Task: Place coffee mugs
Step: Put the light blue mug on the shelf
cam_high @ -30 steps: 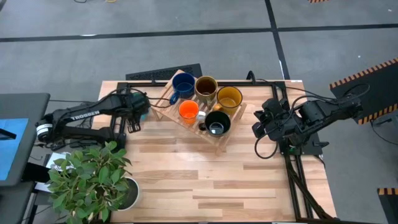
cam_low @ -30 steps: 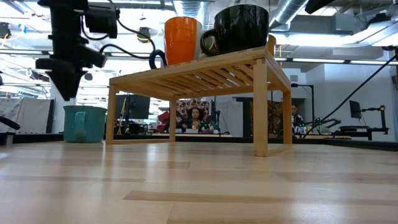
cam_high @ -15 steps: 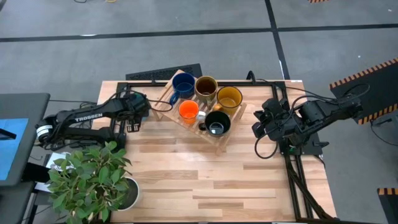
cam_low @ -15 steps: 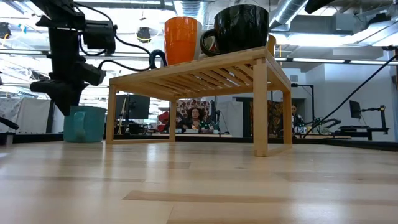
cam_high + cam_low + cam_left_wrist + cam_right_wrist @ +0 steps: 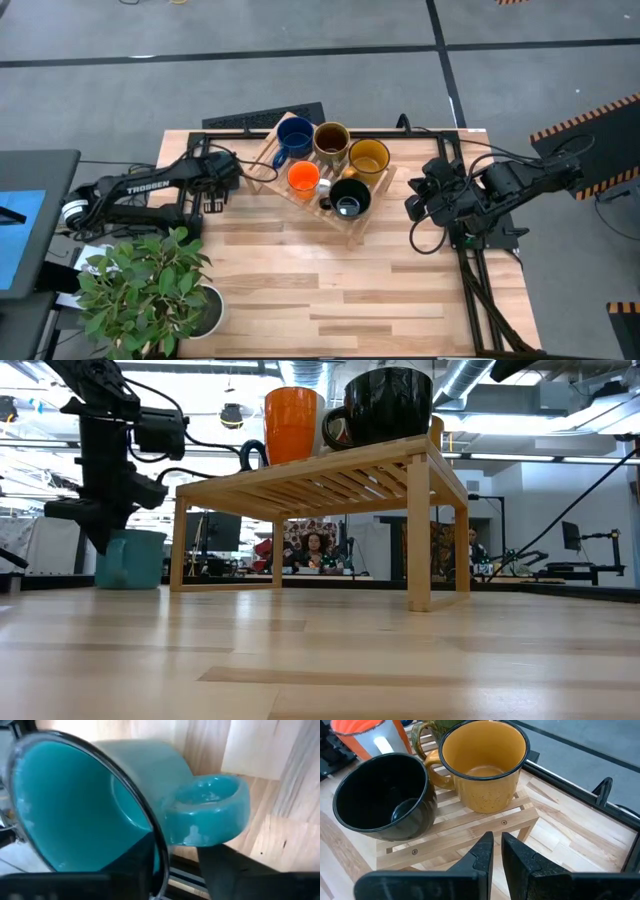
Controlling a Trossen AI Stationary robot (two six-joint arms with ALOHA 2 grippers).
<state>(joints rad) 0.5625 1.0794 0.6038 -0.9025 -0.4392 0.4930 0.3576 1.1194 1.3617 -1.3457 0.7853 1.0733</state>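
Note:
Only the low view and the left wrist view show the teal mug (image 5: 135, 560) (image 5: 75, 810), which stands on its base on the table left of the wooden rack (image 5: 357, 230). My left gripper (image 5: 213, 187) (image 5: 98, 535) is down over the mug's rim and closing on it. On the rack's slats stand the dark blue (image 5: 294, 133), brown-olive (image 5: 331, 138), yellow (image 5: 368, 157), orange (image 5: 303, 177) and black (image 5: 349, 197) mugs. My right gripper (image 5: 413, 207) (image 5: 497, 851) waits partly open, just right of the rack. My left gripper is about to grip the teal mug by its wall at the rim (image 5: 159, 845), beside the handle (image 5: 215, 810). One finger (image 5: 132, 865) is inside the mug and the other (image 5: 235, 872) outside, under the handle. The fingers come from above, pointing down. The mug stands upright on the table.
A potted plant (image 5: 150, 290) fills the table's near left corner. A dark keyboard-like slab (image 5: 265, 118) lies at the far edge behind the rack. Bare wood (image 5: 330, 300) stretches across the near half. Cables (image 5: 480, 290) run along the right edge.
My left gripper has come down onto the teal mug, so that a finger now reaches below its rim. The mug has shifted a little toward the table's left and stays on the table.

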